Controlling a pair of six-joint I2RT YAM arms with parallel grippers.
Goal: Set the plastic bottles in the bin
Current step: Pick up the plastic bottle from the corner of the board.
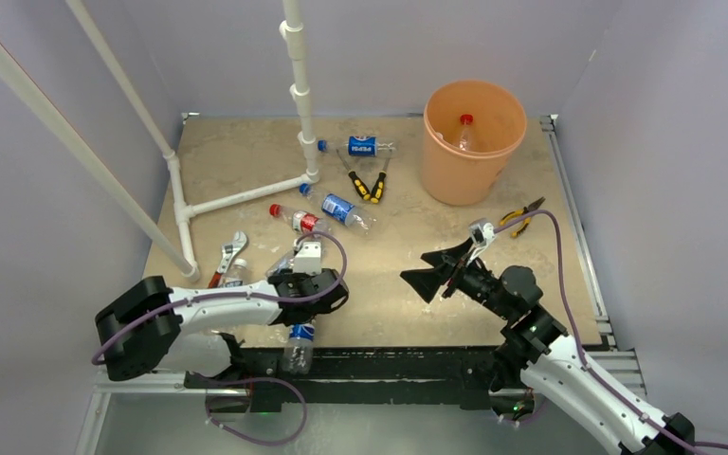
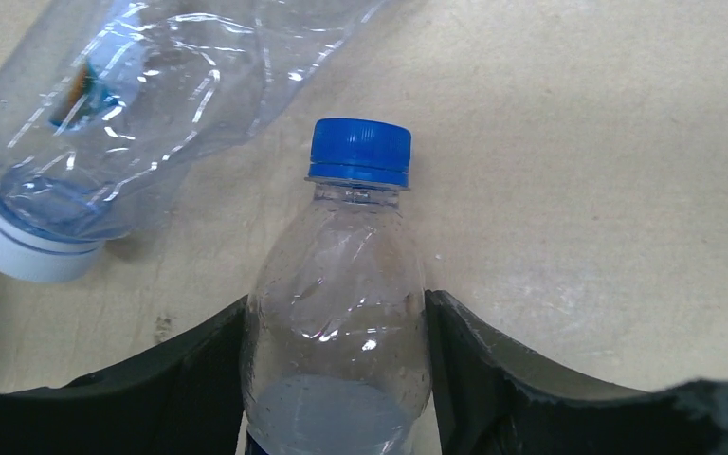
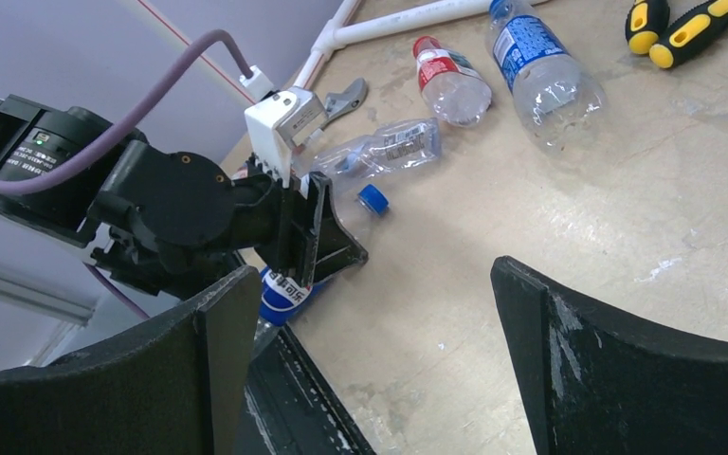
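Lower centre, our left gripper (image 2: 336,313) clamps the blue-capped bottle (image 2: 341,246); our right gripper (image 3: 376,277) stands wide apart, holding nothing.

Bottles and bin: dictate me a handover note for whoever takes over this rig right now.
Left gripper: jaws against both sides of the blue-capped bottle at the near table edge.
Right gripper: open, empty, above the table's right half.
Done: one red-capped bottle in the orange bin.
To do: bin the blue-capped bottle, then at least four loose bottles on the table's left and middle.
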